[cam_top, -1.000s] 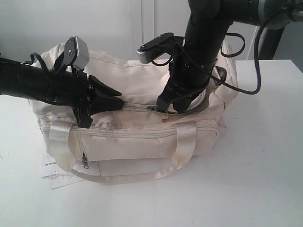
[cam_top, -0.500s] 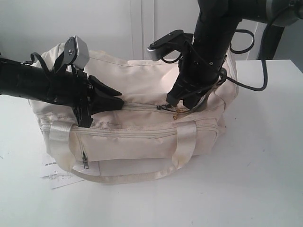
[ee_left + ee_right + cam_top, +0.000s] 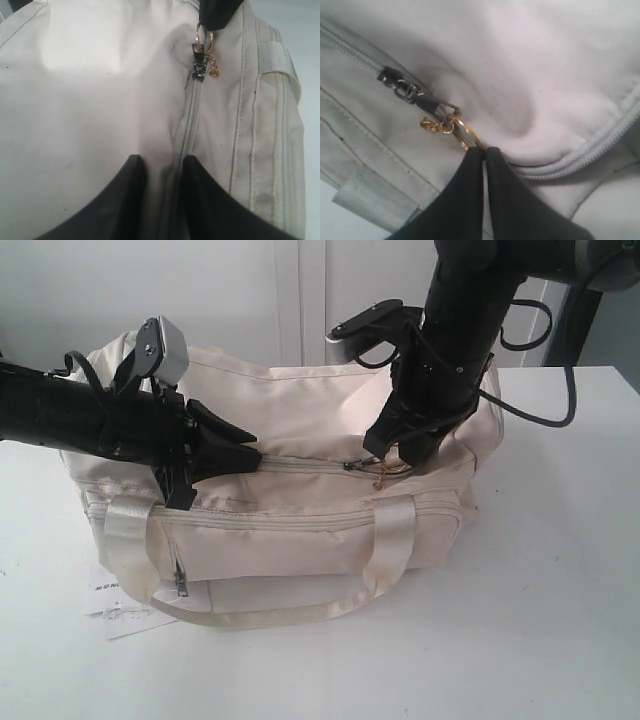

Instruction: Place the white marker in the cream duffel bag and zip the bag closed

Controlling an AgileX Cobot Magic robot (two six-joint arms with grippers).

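Both grippers on cream duffel bag (image 3: 300,530), mid-bench (image 3: 560,590) toward far edge.
Pinching fold of bag fabric + zip tape w/ L gripper (image 3: 250,455) nr bag's L end; fingers (image 3: 130,190) part-way apart, cloth wedged between. Clamping gold ring (image 3: 461,131) of top-zip pull w/ R gripper (image 3: 400,458) nr bag's R end, tips pressed together on it. Hanging off ring: short gold chain (image 3: 213,67) + dark slider (image 3: 395,82). Zip teeth meshed from L gripper up to slider. Can't see white marker in any view. Poking out from under bag's front-L corner: paper tag (image 3: 110,600), flat on bench.
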